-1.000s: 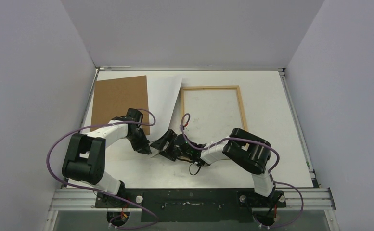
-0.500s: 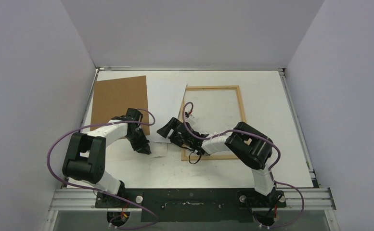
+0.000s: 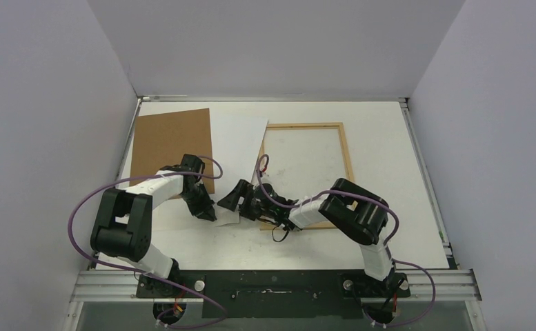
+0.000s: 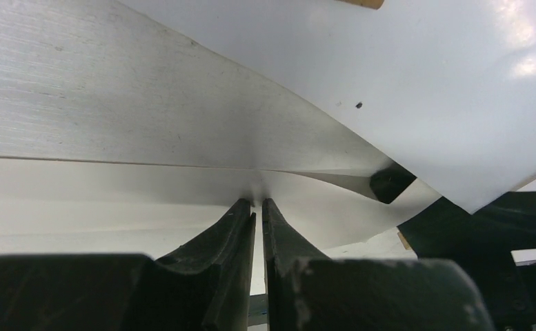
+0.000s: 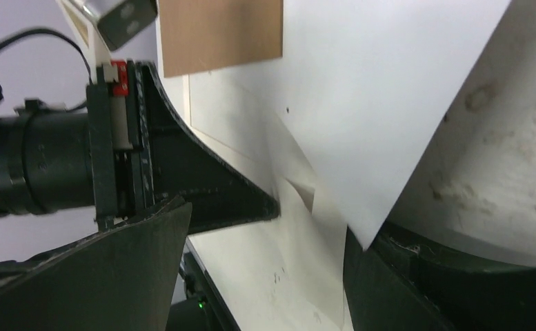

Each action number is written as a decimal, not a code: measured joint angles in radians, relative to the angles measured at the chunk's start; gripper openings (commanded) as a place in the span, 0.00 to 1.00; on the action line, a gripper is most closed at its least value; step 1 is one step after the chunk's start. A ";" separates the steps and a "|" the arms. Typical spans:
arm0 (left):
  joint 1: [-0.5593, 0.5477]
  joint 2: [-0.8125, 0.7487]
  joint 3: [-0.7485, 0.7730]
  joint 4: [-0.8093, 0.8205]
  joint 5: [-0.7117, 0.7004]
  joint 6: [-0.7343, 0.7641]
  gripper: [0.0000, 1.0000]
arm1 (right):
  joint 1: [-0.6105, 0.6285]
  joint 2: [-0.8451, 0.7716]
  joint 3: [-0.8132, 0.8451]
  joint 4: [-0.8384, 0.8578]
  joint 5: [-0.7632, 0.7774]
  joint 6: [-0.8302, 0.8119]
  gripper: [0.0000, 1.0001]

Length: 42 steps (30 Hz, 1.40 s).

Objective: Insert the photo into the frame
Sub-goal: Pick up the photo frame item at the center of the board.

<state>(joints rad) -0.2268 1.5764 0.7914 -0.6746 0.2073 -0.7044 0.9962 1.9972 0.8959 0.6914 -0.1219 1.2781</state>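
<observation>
From above, the photo (image 3: 237,141) is seen lying white side up on the bench (image 3: 403,207), at 9 o'clock of the empty frame (image 3: 345,155). Insertion is judged not yet begun.

At the left wrist, the left claw (image 4: 259,207) is pinched closed on the photo's near edge.

At the right wrist, the right claw (image 5: 272,241) is spread wide about the lifted corner, with nothing gripped.

The right gripper (image 3: 232,200) has pulled away from the left gripper (image 3: 210,214), swung farther out, then come partway back. The photo (image 3: 237,138) has settled flatter, and its far corner has shifted right to reach the frame's (image 3: 348,155) far-left corner.
</observation>
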 measured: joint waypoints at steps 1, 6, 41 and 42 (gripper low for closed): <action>0.000 0.002 0.001 -0.002 0.000 0.000 0.09 | 0.003 -0.010 -0.008 -0.009 -0.003 -0.001 0.73; 0.000 0.006 0.005 -0.006 0.000 -0.001 0.09 | 0.009 -0.082 -0.066 -0.086 -0.006 -0.014 0.49; 0.059 -0.233 0.266 -0.145 -0.080 0.062 0.30 | -0.061 -0.367 0.077 -0.683 -0.158 -0.206 0.00; 0.077 -0.235 0.268 -0.146 -0.082 0.068 0.30 | -0.074 -0.400 0.098 -0.747 -0.164 -0.233 0.00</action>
<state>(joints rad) -0.1497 1.3418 1.0595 -0.8204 0.1257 -0.6365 0.9218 1.5974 0.9939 -0.0551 -0.2855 1.0451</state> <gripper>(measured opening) 0.294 0.031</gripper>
